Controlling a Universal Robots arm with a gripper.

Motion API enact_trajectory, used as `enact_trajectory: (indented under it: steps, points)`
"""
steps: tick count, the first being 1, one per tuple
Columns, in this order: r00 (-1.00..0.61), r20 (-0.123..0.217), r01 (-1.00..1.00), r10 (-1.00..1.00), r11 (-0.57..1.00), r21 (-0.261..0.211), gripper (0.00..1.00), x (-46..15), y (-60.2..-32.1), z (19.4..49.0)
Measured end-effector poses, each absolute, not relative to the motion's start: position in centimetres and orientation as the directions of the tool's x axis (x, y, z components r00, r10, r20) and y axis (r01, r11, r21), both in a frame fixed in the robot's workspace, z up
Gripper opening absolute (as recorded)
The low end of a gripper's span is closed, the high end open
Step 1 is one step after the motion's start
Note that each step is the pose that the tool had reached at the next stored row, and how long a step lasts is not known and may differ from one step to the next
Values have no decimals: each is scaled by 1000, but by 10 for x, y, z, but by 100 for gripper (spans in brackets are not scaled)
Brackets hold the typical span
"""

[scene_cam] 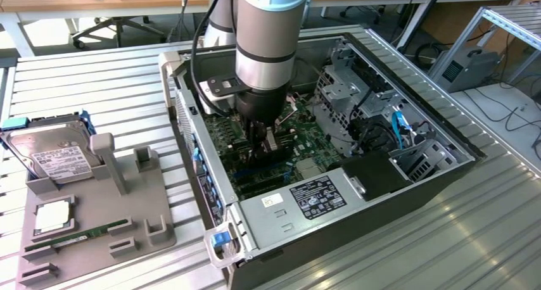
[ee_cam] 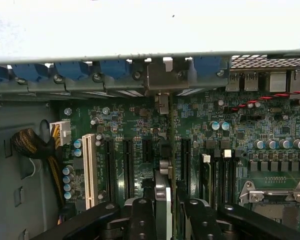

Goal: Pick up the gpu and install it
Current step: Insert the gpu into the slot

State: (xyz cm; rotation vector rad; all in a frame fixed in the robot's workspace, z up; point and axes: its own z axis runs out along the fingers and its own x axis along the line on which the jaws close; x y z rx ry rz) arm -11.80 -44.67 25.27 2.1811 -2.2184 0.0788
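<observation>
GPU card (ee_cam: 162, 165), pinched edge-on between the gripper's (ee_cam: 162, 212) jaws at lower centre, stands at the motherboard's (ee_cam: 230, 135) expansion slots, though whether its lower edge lines up with one cannot be told.

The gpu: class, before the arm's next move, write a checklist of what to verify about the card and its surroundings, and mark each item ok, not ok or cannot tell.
1. The gpu is gripped edge-on in the hand: ok.
2. The card stands on the motherboard inside the open case: ok.
3. Its metal bracket points toward the case wall with the blue clips: ok.
4. The neighbouring expansion slots are unblocked: ok.
5. The card's lower edge lines up with a slot: cannot tell.
6. The hard drive and RAM stick lie outside the case: ok.
</observation>
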Motion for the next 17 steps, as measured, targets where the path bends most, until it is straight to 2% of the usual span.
enact_trajectory:
  steps: [5, 6, 12, 17]
  points:
    - [-17, 57, -1000, -998, 17, -15, 28, -118, -447, 253]
    - [-17, 56, -1000, -998, 17, -15, 35, -118, -447, 253]
    - [-17, 56, -1000, -998, 17, -16, 35, -118, -447, 255]
    - [-17, 58, -1000, -998, 17, -15, 35, -118, -445, 269]
